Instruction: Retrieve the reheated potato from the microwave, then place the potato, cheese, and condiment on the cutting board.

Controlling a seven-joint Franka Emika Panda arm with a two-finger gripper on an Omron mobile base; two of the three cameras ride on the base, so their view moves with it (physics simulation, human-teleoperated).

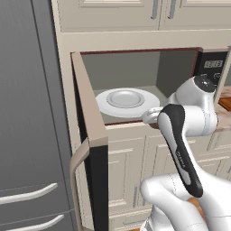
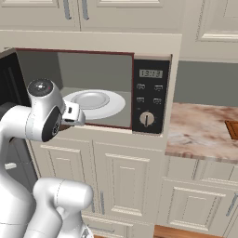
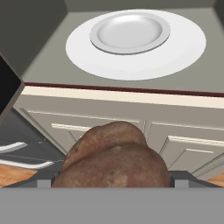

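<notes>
Pincer point(image 3: 111, 186): pressed onto the potato point(image 3: 114, 157), which was seen in the hand view bulging between the two dark tips; the grip was taken across its broad middle.
Potato: held at the pincer, outside the microwave point(image 2: 95, 90), just in front of the cavity's lower sill and above the cabinet fronts.
Plate point(image 3: 131, 33): left bare on the white turntable point(image 3: 183, 48), ahead of the pincer, inside the cavity.
Door point(image 1: 90, 135): swung fully open, standing to the pincer's left.
Counter point(image 2: 200, 130): marble, well off to the pincer's right, past the control panel point(image 2: 149, 95); a corner of the cutting board point(image 2: 232, 129) was seen at its far edge.
Handling: the potato was judged firm, fairly light and lumpy, with dull skin that should give friction; being rounded, it could roll between the tips, so a hold across the widest part was judged best.
Stage: retrieval was judged nearly done; the carry to the board was not yet made.
</notes>
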